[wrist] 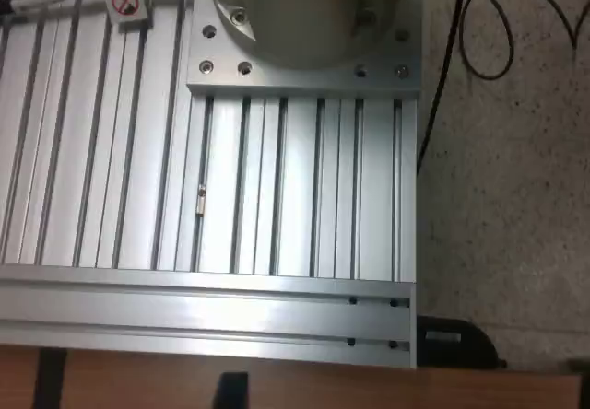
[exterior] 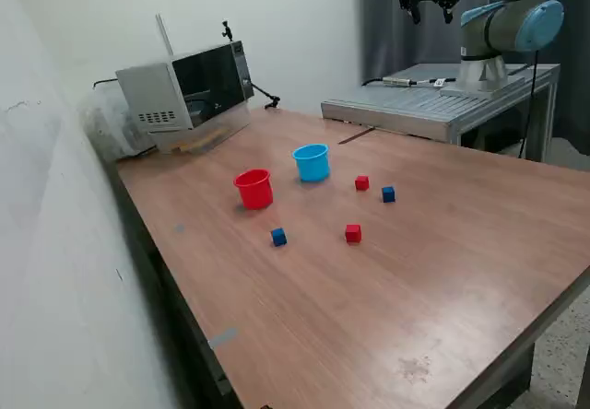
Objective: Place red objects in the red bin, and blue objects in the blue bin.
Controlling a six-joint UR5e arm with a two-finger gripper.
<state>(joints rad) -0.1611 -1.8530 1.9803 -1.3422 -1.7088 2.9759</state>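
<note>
Gripper (exterior: 429, 5) hangs high above the slotted aluminium base plate (exterior: 433, 105) at the far end of the scene, fingers spread apart and holding nothing. Wrist view looks straight down on that plate and the arm's mounting flange; no cube or cup shows in it.

All task items sit on the brown wooden table (exterior: 442, 280), well apart from the gripper, below it and toward the exterior view's left:
- small red plastic cup (exterior: 253, 189) and small light blue plastic cup (exterior: 312, 162), side by side, upright
- tiny red cube (exterior: 361, 183) just beside a tiny dark blue cube (exterior: 388, 193), nearest the arm
- second red cube (exterior: 353, 233) and second blue cube (exterior: 278, 237), farther out

No cube is binned yet. Judgement: first move is a long descent toward the near pair.
</note>
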